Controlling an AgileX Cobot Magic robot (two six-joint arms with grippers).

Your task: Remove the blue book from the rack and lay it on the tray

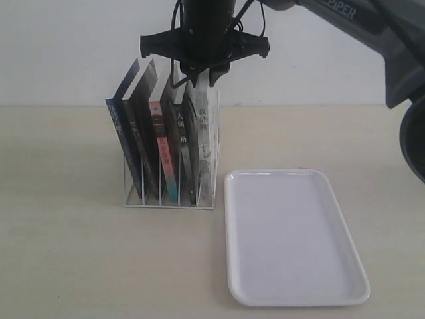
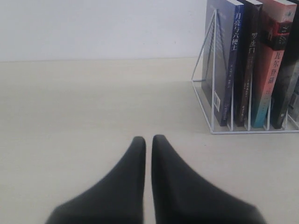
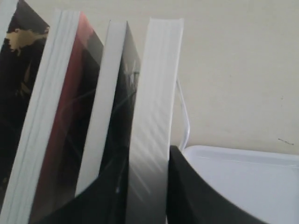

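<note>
The blue book (image 1: 121, 129) stands in the leftmost slot of the white wire rack (image 1: 169, 205), leaning left; its blue spine (image 2: 232, 56) also shows in the left wrist view. My right gripper (image 1: 201, 78) hangs over the rack's right end. There its fingers (image 3: 187, 186) press both sides of the rightmost, white-spined book (image 3: 156, 93), not the blue one. The white tray (image 1: 292, 232) lies flat just right of the rack. My left gripper (image 2: 148, 139) is shut on nothing, low over the table, left of the rack (image 2: 252, 132).
Between the blue book and the white one stand a black-spined book (image 1: 147, 126), a red-and-teal-spined book (image 1: 163, 153) and further dark books. The right arm (image 1: 372, 33) reaches in from the upper right. The tray's corner (image 3: 243, 172) lies below the right gripper.
</note>
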